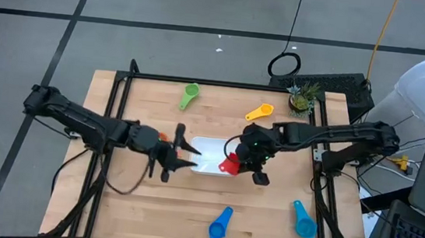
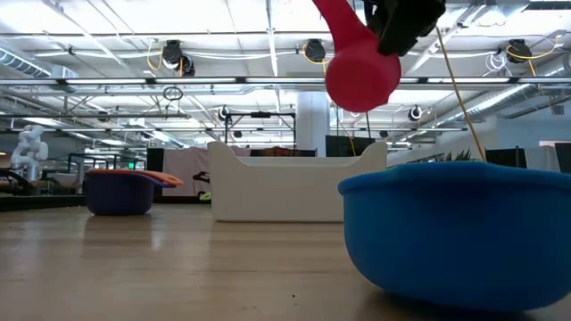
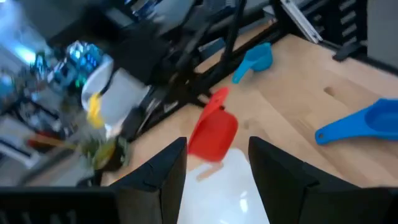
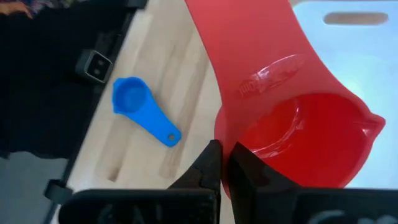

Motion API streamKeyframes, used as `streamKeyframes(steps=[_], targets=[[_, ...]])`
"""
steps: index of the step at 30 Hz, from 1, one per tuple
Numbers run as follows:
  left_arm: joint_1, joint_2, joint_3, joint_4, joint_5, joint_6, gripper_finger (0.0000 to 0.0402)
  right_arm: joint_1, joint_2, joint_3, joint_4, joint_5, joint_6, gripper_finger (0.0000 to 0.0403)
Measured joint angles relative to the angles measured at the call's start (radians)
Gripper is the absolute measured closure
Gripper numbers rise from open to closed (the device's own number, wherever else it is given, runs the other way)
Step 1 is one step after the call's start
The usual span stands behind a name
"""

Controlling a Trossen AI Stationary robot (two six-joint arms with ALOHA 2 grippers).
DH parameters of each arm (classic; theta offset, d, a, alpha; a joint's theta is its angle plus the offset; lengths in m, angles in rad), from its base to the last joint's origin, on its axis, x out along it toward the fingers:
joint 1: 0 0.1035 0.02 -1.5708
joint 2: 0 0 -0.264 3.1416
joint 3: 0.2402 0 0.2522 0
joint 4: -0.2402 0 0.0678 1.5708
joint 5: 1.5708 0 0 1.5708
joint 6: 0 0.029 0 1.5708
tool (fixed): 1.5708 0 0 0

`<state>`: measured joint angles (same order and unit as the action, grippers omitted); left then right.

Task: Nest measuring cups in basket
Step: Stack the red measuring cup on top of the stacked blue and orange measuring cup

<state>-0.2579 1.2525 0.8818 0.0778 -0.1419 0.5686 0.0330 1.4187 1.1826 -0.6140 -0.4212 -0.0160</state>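
My right gripper (image 4: 225, 168) is shut on a red measuring cup (image 1: 229, 165), which hangs in the air over the right end of the white basket (image 1: 207, 154). The low view shows the cup (image 2: 361, 76) well above the basket (image 2: 285, 183), bowl low and handle slanting up. The basket rests flat on the wooden table. At its left end my left gripper (image 1: 186, 154) is raised and open. In its wrist view the basket (image 3: 217, 193) shows beyond the gap between the fingers, and nothing is held. My right gripper pinches the wall of the red cup's bowl at its rim (image 4: 219, 140), with one finger seeming to be inside the bowl and one outside. The fingers slant down from the table's right side. The cup is lifted clear, and its handle (image 4: 249, 37) points away from the fingers.
Loose cups lie on the table: green (image 1: 190, 95) at the far side, yellow (image 1: 260, 112) at the far right, blue (image 1: 220, 223) near the front edge, light blue (image 1: 303, 220) at the front right. A potted plant (image 1: 302, 99) stands at the far right corner. A dark bowl with an orange top (image 2: 120, 189) sits left of the basket.
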Motion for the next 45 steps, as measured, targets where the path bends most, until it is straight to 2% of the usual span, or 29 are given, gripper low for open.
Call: streamKeyframes(steps=[4,7,11,19,24,29,31,35,36,40,45], targets=[[-0.038,0.080,-0.001,0.080,-0.086,0.193,0.0225,0.000,0.004,0.010,0.011,-0.022,0.007,0.0403],[-0.047,0.113,-0.001,0.157,-0.146,0.282,0.0225,0.000,0.004,0.029,0.012,-0.023,0.007,0.0403],[-0.039,0.144,0.000,0.270,-0.148,0.331,0.0225,0.000,0.004,0.043,0.035,-0.025,0.006,0.0403],[-0.032,0.228,-0.001,0.376,-0.139,0.372,0.0225,0.003,0.004,0.043,0.068,-0.026,0.030,0.0403],[-0.034,0.294,-0.001,0.534,-0.139,0.365,0.0231,0.005,0.026,0.043,0.088,-0.029,0.029,0.0403],[-0.040,0.321,-0.001,0.578,-0.145,0.358,0.0264,0.008,0.045,0.043,0.089,-0.055,0.023,0.0403],[-0.042,0.320,-0.001,0.584,-0.170,0.302,0.0289,0.008,0.046,0.043,0.095,-0.055,0.021,0.0403],[-0.041,0.321,-0.001,0.613,-0.207,0.154,0.0375,0.007,0.045,0.043,0.108,-0.066,0.007,0.0403],[-0.042,0.321,-0.001,0.615,-0.206,0.120,0.0385,0.007,0.044,0.043,0.109,-0.073,0.005,0.0403],[-0.049,0.343,-0.002,0.632,-0.212,0.046,0.0394,0.004,0.046,0.041,0.103,-0.090,0.007,0.0403],[-0.071,0.340,-0.002,0.665,-0.288,0.043,0.0397,-0.013,0.043,0.041,0.116,-0.095,0.027,0.0388]])
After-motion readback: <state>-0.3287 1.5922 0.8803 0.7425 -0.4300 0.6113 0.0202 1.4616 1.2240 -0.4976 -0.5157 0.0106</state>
